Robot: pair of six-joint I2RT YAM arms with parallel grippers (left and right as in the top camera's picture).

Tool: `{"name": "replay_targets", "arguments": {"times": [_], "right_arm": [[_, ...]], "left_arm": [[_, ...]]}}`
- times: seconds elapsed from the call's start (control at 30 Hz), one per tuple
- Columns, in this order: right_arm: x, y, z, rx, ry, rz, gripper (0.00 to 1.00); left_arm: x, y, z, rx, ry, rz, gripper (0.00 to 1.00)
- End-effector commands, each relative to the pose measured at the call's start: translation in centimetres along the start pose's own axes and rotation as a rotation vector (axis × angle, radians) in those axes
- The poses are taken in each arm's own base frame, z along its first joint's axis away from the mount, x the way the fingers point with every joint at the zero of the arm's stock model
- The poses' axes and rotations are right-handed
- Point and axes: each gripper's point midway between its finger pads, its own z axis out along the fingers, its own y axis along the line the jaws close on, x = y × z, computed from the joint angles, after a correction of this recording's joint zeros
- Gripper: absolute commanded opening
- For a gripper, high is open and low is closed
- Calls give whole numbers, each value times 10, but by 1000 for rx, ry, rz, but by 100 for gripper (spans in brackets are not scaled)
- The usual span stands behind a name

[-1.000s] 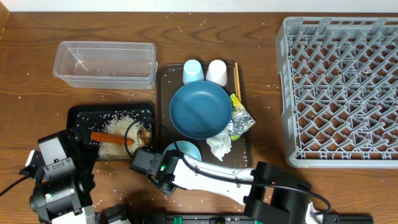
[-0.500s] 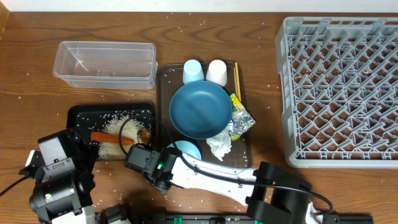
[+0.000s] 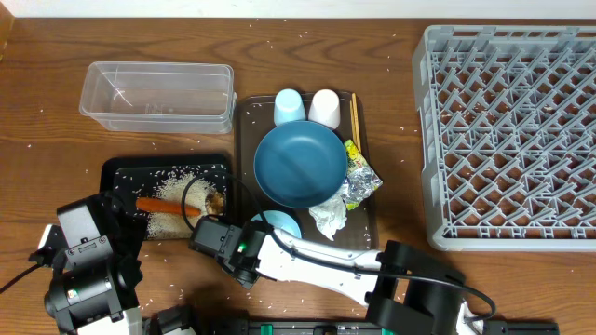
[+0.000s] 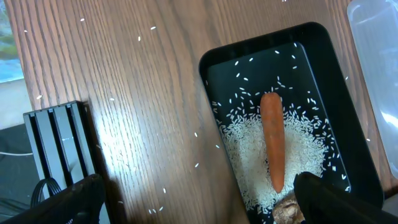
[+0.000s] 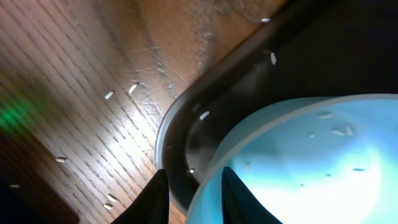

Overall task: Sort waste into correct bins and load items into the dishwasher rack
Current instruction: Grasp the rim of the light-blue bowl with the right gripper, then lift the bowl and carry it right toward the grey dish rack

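Right gripper [image 3: 253,234]: overhead view, at the near-left corner of the brown serving tray [image 3: 244,140], against the pale-blue bowl [image 3: 282,223]; how far the jaws stand apart is hidden here.
Brown serving tray, contents: dark-blue plate [image 3: 300,165] at centre; pale-blue cup [image 3: 289,106] and white cup [image 3: 324,108] side by side at the far end; chopsticks [image 3: 355,116] along the right rim; snack wrappers [image 3: 361,177] just right of the plate; crumpled tissue [image 3: 328,216] near them; bowl at the near end.
Black tray [image 3: 116,172]: left of the serving tray. Holds carrot [image 3: 168,207], rice [image 3: 177,191] and brown lump [image 3: 214,200].
Clear tub [image 3: 158,116]: beyond the black tray.
Grey rack [image 3: 507,140]: far right, well apart from the rest.

Left gripper [image 4: 202,202]: left wrist view, jaws spread wide, holding nothing, above the table [image 4: 124,93] at the black tray's [image 4: 211,68] edge. Carrot [image 4: 272,140] lies on the rice [image 4: 249,155]; brown lump [image 4: 289,211] sits at the carrot's end. Tub [image 4: 376,74] shows at the right edge.

Right gripper [image 5: 194,190]: right wrist view, jaws narrow, fingers [image 5: 160,190] straddling the bowl's [image 5: 298,162] rim, one outside, one inside. They do not clamp it yet. Bowl sits in the serving tray's [image 5: 186,130] corner; a few grains cling inside it, and more lie on the table [image 5: 81,81].
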Motion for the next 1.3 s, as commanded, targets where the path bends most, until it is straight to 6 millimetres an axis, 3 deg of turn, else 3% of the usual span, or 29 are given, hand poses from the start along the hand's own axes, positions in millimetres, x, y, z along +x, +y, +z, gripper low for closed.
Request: {"name": "replay_targets", "arguments": {"times": [0.0,0.3,0.73,1.1,1.27], "right_arm": [[4,-8,6,25,13,18,23],[4,-11,10,46,17,17,23],[7,-12,18,50,32,16,9],[-3,-8,-6,30,8,18,1],[-8,3,-28,-33,-12,20,1]], "left_arm": [[-4,0,-3,-1,-13,6,98],[-4,0,-3,-1,-13,6,98],[-4,0,-3,-1,-13,6,98],[-4,0,-3,-1,-13,6,98],[-4,0,-3,-1,-13,6,98]]}}
